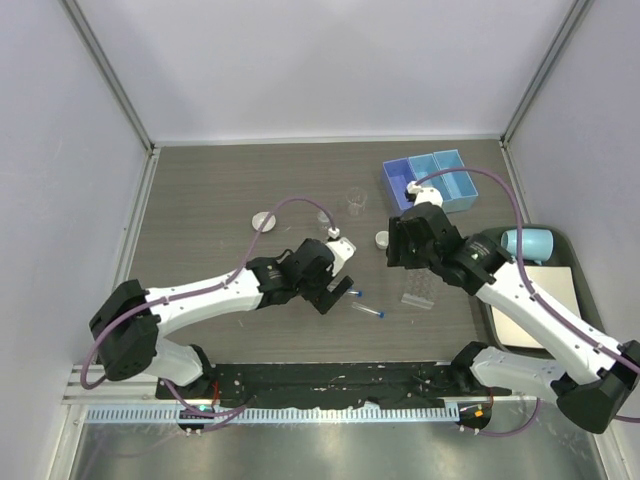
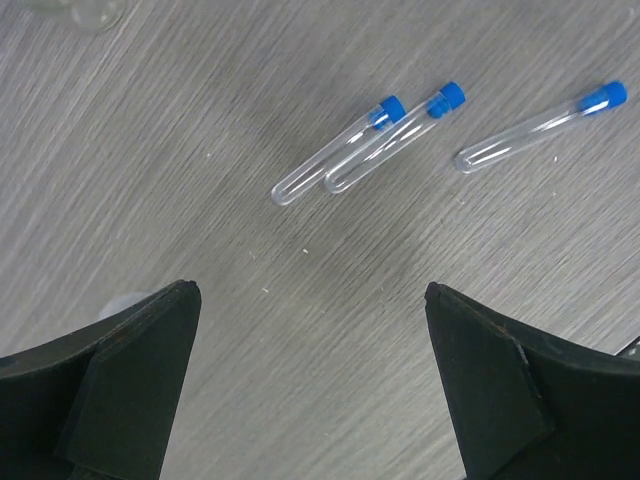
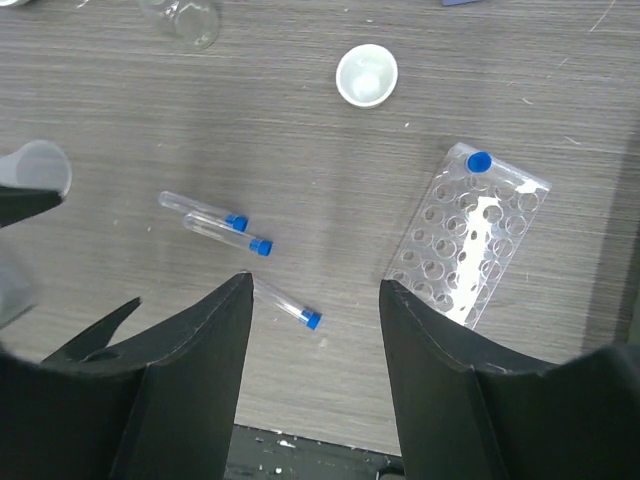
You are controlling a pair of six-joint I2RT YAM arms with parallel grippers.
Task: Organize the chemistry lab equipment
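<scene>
**Obs.:** Presently, tube sorting is judged to be the step in hand. One blue-capped tube [image 3: 479, 161] is seen seated in a corner well of the clear tube rack [image 3: 470, 240]. Three loose tubes [image 2: 390, 140] are seen lying flat on the table [image 2: 150, 150].

**Rec.:** Tool state to be entered?

**Obs.:** The left gripper [image 2: 310, 295] is noted with fingers spread fully apart and nothing between them. The right gripper [image 3: 315, 285] is noted with jaws parted, likewise empty.

**Rec.:** Tubes relative to each?

**Obs.:** In the left wrist view, all three are seen ahead of the fingertips, not between them. Two lie side by side, nearly touching, and the third lies apart to the right. In the right wrist view, the lone tube [image 3: 285, 303] is found under the gap between the fingers, with the rack near on the right. Height above it cannot be told.

**Rec.:** Next move?

**Obs.:** A descent onto one tube is judged to be called for, with the jaws set across its length. The lone tube is favoured, since its neighbours would not be nudged. It would then need to be stood upright over a free well.
</scene>
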